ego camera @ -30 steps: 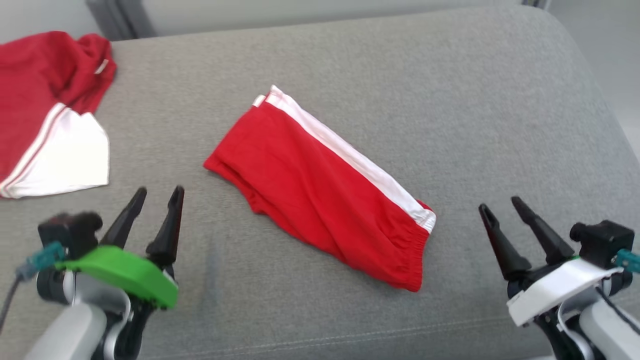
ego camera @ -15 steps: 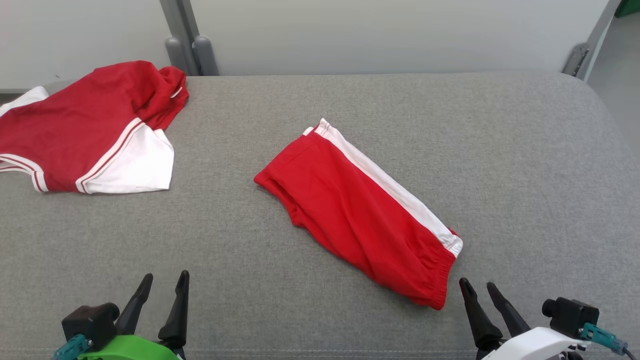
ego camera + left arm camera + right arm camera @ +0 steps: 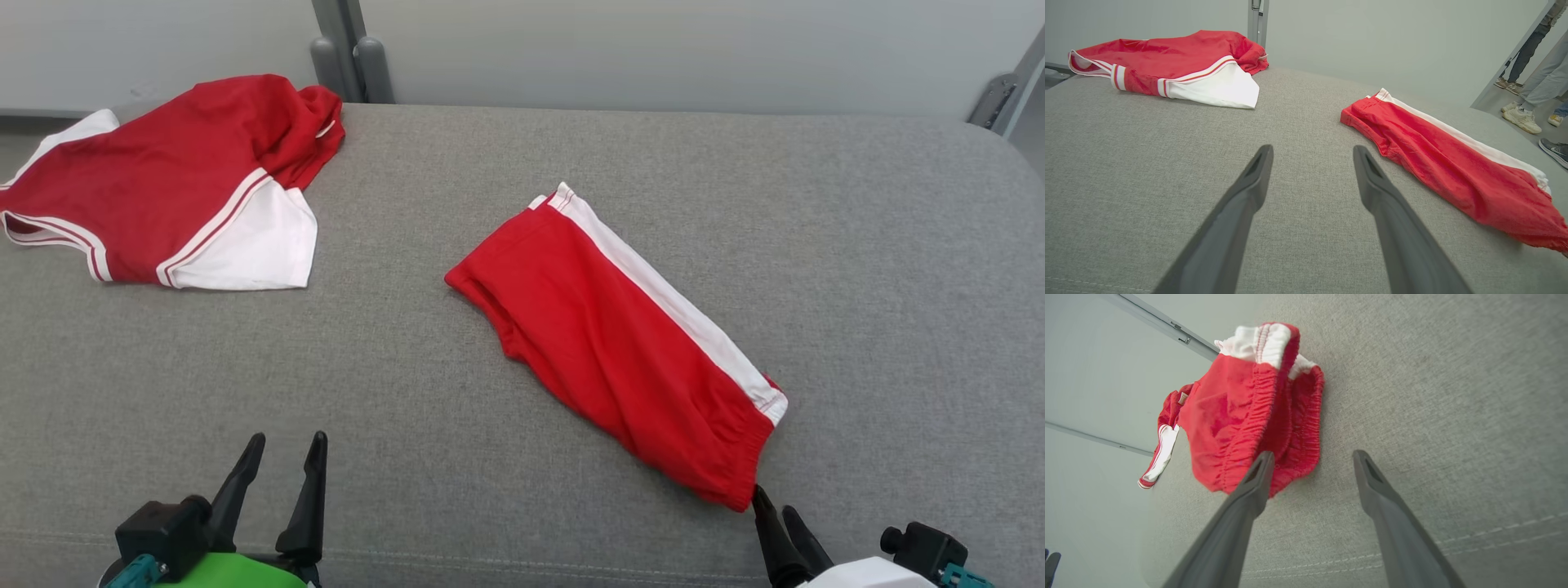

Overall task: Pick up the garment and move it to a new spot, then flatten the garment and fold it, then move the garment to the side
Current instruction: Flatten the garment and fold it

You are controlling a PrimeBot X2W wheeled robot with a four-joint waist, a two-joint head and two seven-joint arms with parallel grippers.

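Note:
The garment, red shorts (image 3: 604, 343) with a white side stripe, lies folded lengthwise and slantwise in the middle of the grey cushion (image 3: 857, 245). Its elastic waistband end points toward my right gripper (image 3: 773, 500), which stands open with its left fingertip just beside the waistband corner. In the right wrist view the bunched waistband of the shorts (image 3: 1237, 416) lies ahead and left of the open right gripper (image 3: 1310, 455). My left gripper (image 3: 288, 441) hangs open over bare cushion, well left of the shorts (image 3: 1445, 163), with nothing between the fingers of the left gripper (image 3: 1310, 149).
A red and white shirt (image 3: 163, 180) lies rumpled at the cushion's far left corner. Grey posts (image 3: 351, 49) and a pale wall stand behind. People's legs and shoes (image 3: 1531, 90) show on the floor beyond the cushion's right end.
The head camera has shifted, so the whole picture has moved and both grippers sit lower in it. The right gripper's fingertips now lie closer to the shorts' waistband. Both stay open.

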